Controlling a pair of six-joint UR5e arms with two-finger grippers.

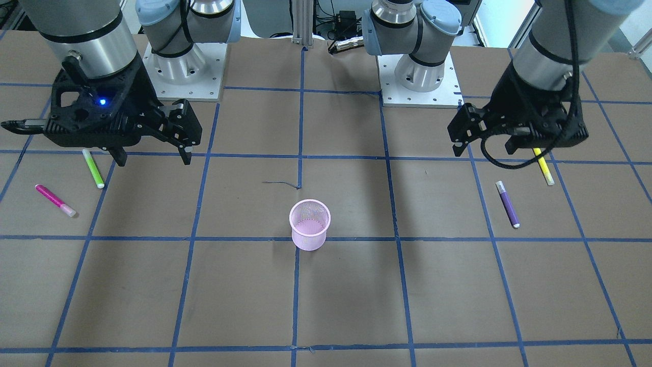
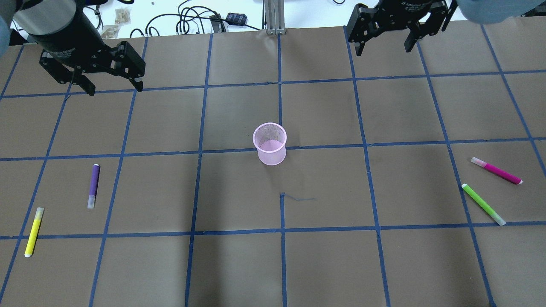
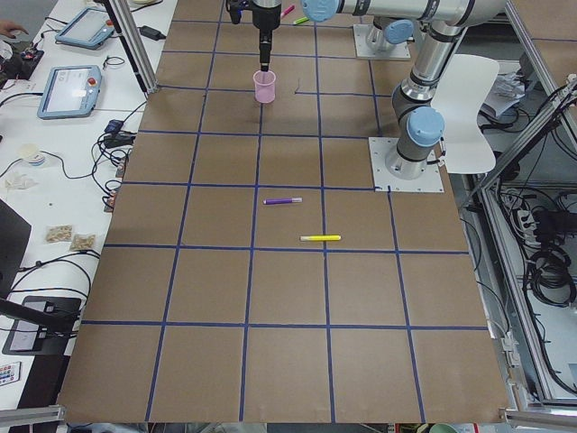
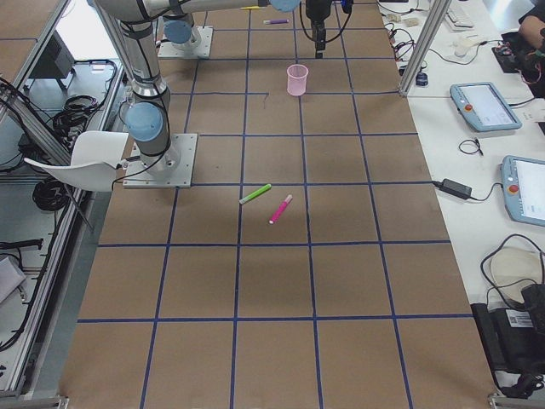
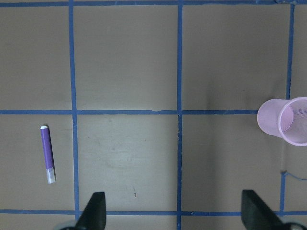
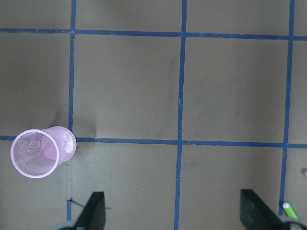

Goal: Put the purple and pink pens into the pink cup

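The pink mesh cup point(image 2: 270, 143) stands upright and empty at the table's middle. The purple pen point(image 2: 94, 186) lies flat on my left side, the pink pen point(image 2: 496, 170) flat on my right side. My left gripper point(image 2: 115, 89) is open and empty, hovering high and far from the purple pen. My right gripper point(image 2: 382, 51) is open and empty, high above the far right of the table. The left wrist view shows the purple pen point(image 5: 47, 154) and the cup point(image 5: 284, 120). The right wrist view shows the cup point(image 6: 41, 152); the pink pen is outside it.
A yellow pen point(image 2: 33, 231) lies near the purple pen on the left. A green pen point(image 2: 483, 204) lies beside the pink pen on the right. Blue tape lines grid the brown table. The arm bases point(image 1: 186, 66) stand at the robot's edge.
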